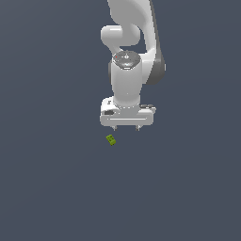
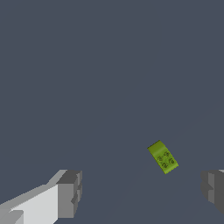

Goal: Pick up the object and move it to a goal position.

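Lime-green block point(image 1: 110, 139) lies flat on the grey floor point(image 1: 47, 188), just below centre of the exterior frame, skewed. Gripper point(image 1: 126, 128) hangs above it, fingers point(image 2: 70, 192) spread wide, empty. Block looks rigid, light, tiny; best pinched across its short sides after rotating to match.

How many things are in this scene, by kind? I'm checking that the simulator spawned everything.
Tiny lime-green rectangular block: 1
White robot arm with grey fingers, spread open: 1
Total: 2
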`<state>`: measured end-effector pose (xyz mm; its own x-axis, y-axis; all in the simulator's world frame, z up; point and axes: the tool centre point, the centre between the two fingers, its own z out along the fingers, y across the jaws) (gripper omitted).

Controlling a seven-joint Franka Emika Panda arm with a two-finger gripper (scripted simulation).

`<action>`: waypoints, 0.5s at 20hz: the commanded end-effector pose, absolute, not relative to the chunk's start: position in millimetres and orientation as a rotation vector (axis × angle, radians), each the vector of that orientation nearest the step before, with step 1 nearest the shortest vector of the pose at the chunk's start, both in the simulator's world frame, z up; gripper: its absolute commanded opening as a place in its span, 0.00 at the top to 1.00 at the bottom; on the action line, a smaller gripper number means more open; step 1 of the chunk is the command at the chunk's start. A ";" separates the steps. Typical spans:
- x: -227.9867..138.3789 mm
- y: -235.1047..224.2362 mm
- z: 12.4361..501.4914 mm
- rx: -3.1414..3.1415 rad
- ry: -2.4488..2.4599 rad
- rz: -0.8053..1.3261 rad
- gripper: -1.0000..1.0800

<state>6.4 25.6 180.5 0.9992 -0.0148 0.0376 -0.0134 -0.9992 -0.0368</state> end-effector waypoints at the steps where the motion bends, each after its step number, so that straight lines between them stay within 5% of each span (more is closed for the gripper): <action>1: 6.4 25.6 180.5 -3.104 0.022 -0.059 0.04; 10: 3.1 -5.8 186.8 -3.106 0.131 -0.058 0.04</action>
<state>3.8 -0.4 185.5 0.9967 -0.0719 0.0365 -0.0706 -0.9969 -0.0341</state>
